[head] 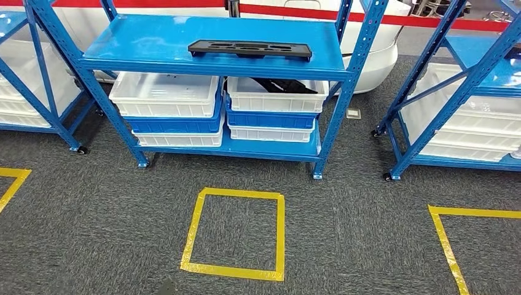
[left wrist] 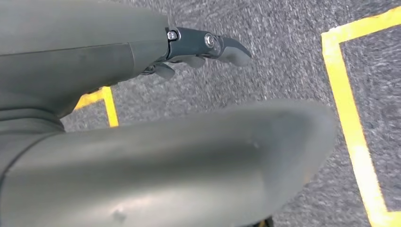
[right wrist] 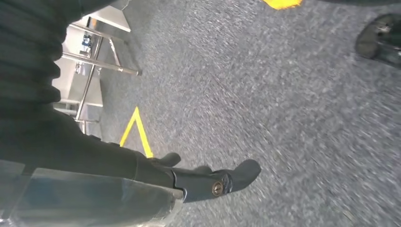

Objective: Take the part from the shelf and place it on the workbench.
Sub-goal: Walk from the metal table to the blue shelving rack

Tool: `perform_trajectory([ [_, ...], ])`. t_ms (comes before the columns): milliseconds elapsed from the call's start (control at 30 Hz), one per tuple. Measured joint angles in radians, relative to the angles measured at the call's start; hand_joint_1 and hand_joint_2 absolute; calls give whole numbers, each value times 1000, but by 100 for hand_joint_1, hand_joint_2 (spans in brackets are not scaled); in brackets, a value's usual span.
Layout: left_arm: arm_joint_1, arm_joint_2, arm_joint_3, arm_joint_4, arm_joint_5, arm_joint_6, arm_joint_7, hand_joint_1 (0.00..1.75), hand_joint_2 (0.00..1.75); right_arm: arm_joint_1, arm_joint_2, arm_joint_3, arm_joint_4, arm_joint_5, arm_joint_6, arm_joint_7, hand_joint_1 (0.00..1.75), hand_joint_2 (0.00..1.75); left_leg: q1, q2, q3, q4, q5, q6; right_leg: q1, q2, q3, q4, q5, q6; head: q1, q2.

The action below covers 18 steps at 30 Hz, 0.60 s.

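Right hand (right wrist: 198,182) hangs empty, fingers apart, over grey carpet (right wrist: 283,94) with yellow tape (right wrist: 137,130)

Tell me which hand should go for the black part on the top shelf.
Slightly the left. The black part lies on the top shelf slightly left of the head view's centre. Both the left hand and right hand hang empty over carpet, so neither has a head start.

Head view: bright, even overhead light, sharp; soft glare on blue shelf (head: 153,37) top, shadow under it on the bins (head: 164,95). Slight bowing at edges. Both wrist views: carpet (right wrist: 283,94) motion-blurred, near covers out of focus, dimmer.
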<state>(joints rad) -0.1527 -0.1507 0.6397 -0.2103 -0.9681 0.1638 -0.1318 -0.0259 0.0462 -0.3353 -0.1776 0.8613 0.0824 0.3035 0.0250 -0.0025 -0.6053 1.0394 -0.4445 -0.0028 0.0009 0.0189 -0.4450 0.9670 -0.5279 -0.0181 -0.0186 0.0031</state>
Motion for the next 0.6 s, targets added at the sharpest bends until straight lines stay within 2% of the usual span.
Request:
perform_trajectory([
  [67, -1, 1, 0, -1, 0, 0, 0, 0, 0, -3, 0, 0, 0, 0, 0, 0, 0, 175, -5, -3, 13, -11, 2, 15, 6, 2, 6, 10, 3, 21, 0, 0],
  [100, -2, 1, 0, -1, 0, 0, 0, 0, 0, -4, -1, 0, 0, 1, 0, 0, 0, 175, -4, -4, 25, -20, 1, 22, 6, 1, -4, 33, 10, 32, 0, 0],
  [133, -2, 0, 0, -2, 0, 0, 0, 0, 0, -5, -1, 0, 0, 1, 0, 0, 0, 175, -3, -6, 37, -30, -1, 29, 5, -1, -27, 75, 18, 41, 0, 0],
  [167, -3, 0, 0, -2, 0, 0, 0, 0, 0, -6, -1, 0, 0, 1, 0, 0, 0, 175, 0, -7, 50, -38, -6, 35, 2, -3, -65, 129, 21, 46, 1, 0],
  [200, -4, -1, 0, -2, -1, 0, 0, 0, 0, -6, -2, 0, 0, 2, 0, -1, 0, 175, 1, -7, 61, -45, -12, 39, -2, -5, -113, 192, 14, 45, 2, 0],
  [267, -4, -1, 0, -2, -2, -2, 0, 0, 0, -6, -2, -1, 0, 2, 0, -2, 0, 175, 4, -8, 83, -51, -30, 41, -9, -7, -204, 290, -30, 45, 4, 0],
  [300, -3, -1, 0, -2, -3, -2, 0, 0, 0, -5, -3, -1, 0, 2, 0, -2, 0, 175, 6, -10, 95, -51, -41, 39, -13, -8, -238, 309, -54, 47, 4, 0],
  [333, -3, -2, 0, -2, -3, -3, 0, 0, 0, -3, -4, -1, 0, 2, 0, -2, 0, 175, 9, -12, 109, -51, -53, 35, -18, -8, -257, 300, -64, 55, 4, 0],
  [367, -2, -2, 0, -2, -3, -3, 0, 0, 0, -1, -5, -2, 0, 3, 0, -2, 0, 175, 14, -14, 126, -51, -67, 30, -24, -10, -261, 261, -52, 66, 4, 0],
  [400, -2, -2, 0, -2, -4, -3, 0, 0, 0, 0, -5, -4, 0, 3, 0, -2, 0, 175, 18, -16, 141, -52, -81, 23, -30, -14, -253, 200, -19, 81, 5, 0],
  [433, -2, -2, 0, -2, -5, -4, 0, 0, 0, 2, -4, -5, 1, 3, 0, -2, 0, 175, 22, -17, 155, -52, -96, 14, -36, -23, -241, 134, 37, 99, 8, 0],
  [467, -2, -1, 0, -2, -5, -5, 0, 0, 0, 1, -3, -6, 2, 3, 0, -2, 0, 175, 23, -17, 167, -53, -111, 5, -37, -35, -229, 81, 86, 108, 11, 0],
  [500, -2, -1, 0, -2, -6, -6, 1, 0, 0, -1, -2, -8, 2, 2, 1, -2, 0, 175, 22, -15, 177, -59, -124, -5, -32, -42, -218, 50, 121, 105, 13, 0],
  [533, -2, 0, 0, -2, -6, -7, 1, 0, 0, -2, 0, -9, 3, 2, 1, -2, 0, 175, 20, -13, 191, -62, -131, -13, -32, -46, -209, 36, 138, 92, 15, 0],
  [600, -6, -1, 0, -3, -6, -7, 2, 0, 0, -6, -2, -12, 3, 1, 2, -1, 0, 175, 22, -8, 205, -55, -124, -23, -31, -37, -188, 31, 128, 53, 9, 0],
])
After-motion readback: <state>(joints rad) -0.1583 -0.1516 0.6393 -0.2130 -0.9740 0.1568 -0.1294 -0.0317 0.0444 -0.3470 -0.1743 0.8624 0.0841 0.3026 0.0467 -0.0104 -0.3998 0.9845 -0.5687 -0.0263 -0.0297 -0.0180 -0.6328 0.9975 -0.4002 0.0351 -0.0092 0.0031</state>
